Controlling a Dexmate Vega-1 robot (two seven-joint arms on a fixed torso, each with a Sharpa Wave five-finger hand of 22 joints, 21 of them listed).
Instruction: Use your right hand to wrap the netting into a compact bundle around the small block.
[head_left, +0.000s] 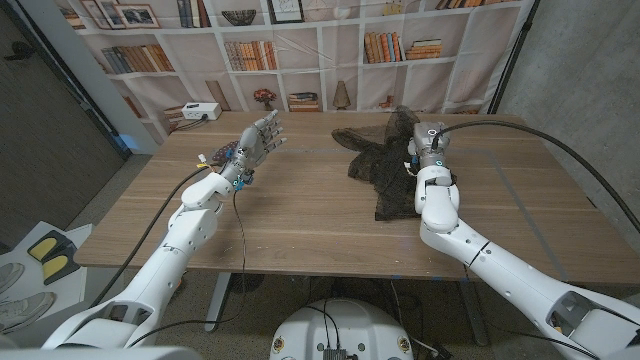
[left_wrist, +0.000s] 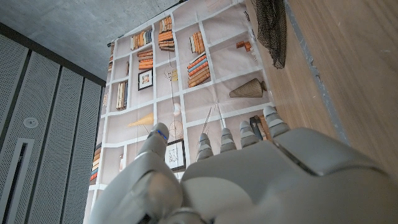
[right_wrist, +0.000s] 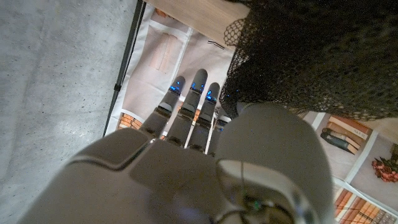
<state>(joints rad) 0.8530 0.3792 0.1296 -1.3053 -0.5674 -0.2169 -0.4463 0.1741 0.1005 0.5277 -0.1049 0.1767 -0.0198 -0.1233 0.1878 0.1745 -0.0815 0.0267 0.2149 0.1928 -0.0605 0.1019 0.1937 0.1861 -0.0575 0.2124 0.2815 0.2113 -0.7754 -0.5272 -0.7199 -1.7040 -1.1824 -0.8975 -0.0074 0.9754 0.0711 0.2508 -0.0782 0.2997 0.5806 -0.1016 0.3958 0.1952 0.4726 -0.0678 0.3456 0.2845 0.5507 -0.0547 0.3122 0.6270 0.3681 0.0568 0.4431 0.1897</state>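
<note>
Wooden table (head_left: 300, 215), dark netting (head_left: 385, 165) spread on its far right part, white box (head_left: 200, 111) at far left corner

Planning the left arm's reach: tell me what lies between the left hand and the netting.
In the head view, only bare wooden table lies between the left hand and the netting.

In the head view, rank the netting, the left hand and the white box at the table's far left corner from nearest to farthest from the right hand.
1. Netting: against the right hand, spread toward the table's middle.
2. Left hand: raised over the table's left side.
3. White box: far left corner, beyond the left hand.
</note>
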